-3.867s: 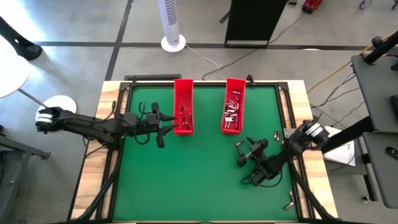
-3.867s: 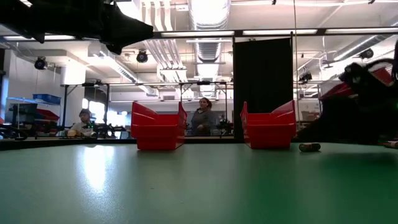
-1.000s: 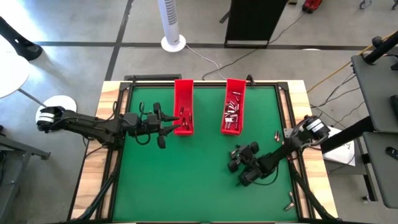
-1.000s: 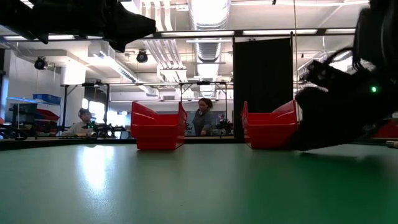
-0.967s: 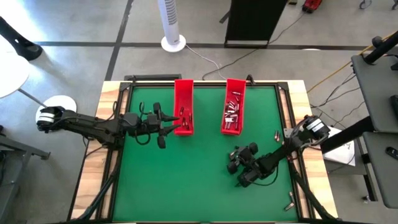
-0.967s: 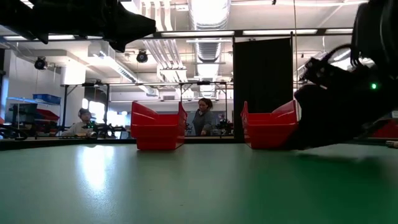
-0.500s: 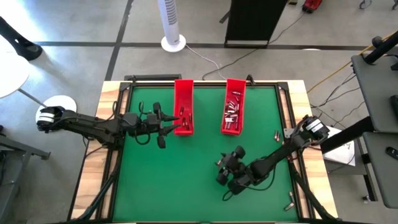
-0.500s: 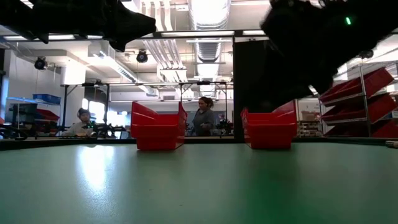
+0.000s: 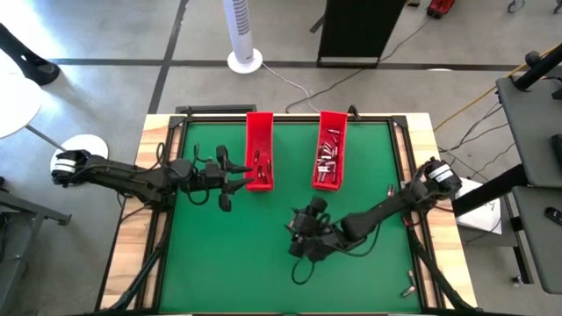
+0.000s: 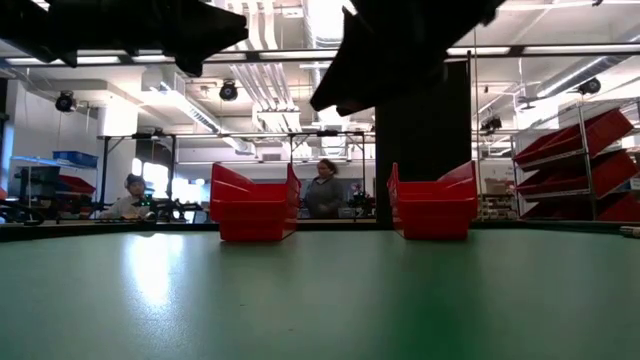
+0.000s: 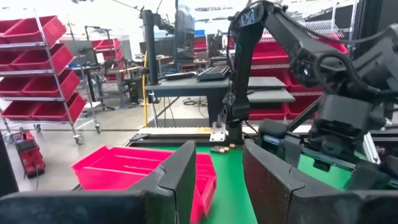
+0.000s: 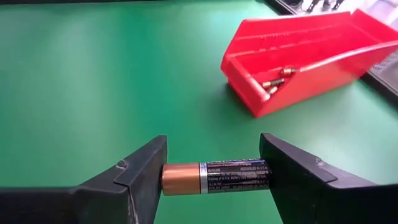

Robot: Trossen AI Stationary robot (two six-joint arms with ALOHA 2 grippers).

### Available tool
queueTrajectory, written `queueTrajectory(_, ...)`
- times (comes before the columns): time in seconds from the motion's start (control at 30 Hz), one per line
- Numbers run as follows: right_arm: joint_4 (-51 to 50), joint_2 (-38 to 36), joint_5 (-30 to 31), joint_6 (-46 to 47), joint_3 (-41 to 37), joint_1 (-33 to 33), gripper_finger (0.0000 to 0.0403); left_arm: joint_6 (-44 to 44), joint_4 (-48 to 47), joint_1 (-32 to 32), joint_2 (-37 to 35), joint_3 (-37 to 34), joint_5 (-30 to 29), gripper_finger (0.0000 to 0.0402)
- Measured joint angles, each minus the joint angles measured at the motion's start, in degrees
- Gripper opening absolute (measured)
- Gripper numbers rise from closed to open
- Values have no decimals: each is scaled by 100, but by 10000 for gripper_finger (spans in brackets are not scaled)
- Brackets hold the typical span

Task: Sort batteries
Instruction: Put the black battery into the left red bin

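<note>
One battery in hand, more waiting at the table edge

Right end effector (image 12: 211, 177) grips a battery (image 12: 216, 177) end to end over mid-table, with the left tray (image 12: 298, 53) ahead of it already holding a few cells. Left end effector (image 9: 235, 183) hangs just beside that tray, fingers (image 11: 180, 180) parted on nothing. Farther off, the right tray (image 9: 330, 149) carries a good pile, so the sort looks well along, but strays (image 9: 409, 284) on the table's right edge are still to come.
</note>
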Motion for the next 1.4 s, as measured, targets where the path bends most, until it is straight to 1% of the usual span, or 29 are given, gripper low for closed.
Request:
queueTrajectory(0.2, 30, 0, -258, -606, 122, -393, 230, 14, -382, 0, -33, 0, -94, 113)
queueTrajectory(0.4, 432, 0, -673, -1161, 128, -802, 233, 9, -975, 2, -125, -2, -586, 113)
queueTrajectory(0.47, 573, 0, -821, -1395, 155, -945, 230, -71, -1196, 0, -170, -2, -616, 113)
queueTrajectory(0.6, 699, 0, -1154, -1776, 215, -1254, 230, -447, -1540, -57, -300, -2, -574, 113)
queueTrajectory(0.7, 900, 0, -1430, -2042, 218, -1470, 236, -626, -1692, -222, -453, -2, -188, 113)
queueTrajectory(0.77, 1102, 0, -1632, -2240, 218, -1610, 235, -717, -1799, -384, -537, -2, -37, 113)
queueTrajectory(0.9, 1621, 0, -2002, -2597, 218, -1857, 229, -933, -1852, -749, -603, -2, -28, 113)
queueTrajectory(1.0, 1927, 3, -2317, -2741, 226, -2047, 231, -1057, -1909, -978, -574, -2, -21, 113)
queueTrajectory(1.17, 2296, 173, -2600, -2885, 253, -2323, 238, -1071, -1934, -1241, -522, -2, -22, 113)
queueTrajectory(1.3, 2293, 477, -2628, -2958, 432, -2529, 230, -1069, -1879, -1354, -550, -2, -22, 113)
queueTrajectory(1.4, 2351, 760, -2627, -3021, 635, -2679, 232, -1059, -1732, -1375, -579, -2, -19, 113)
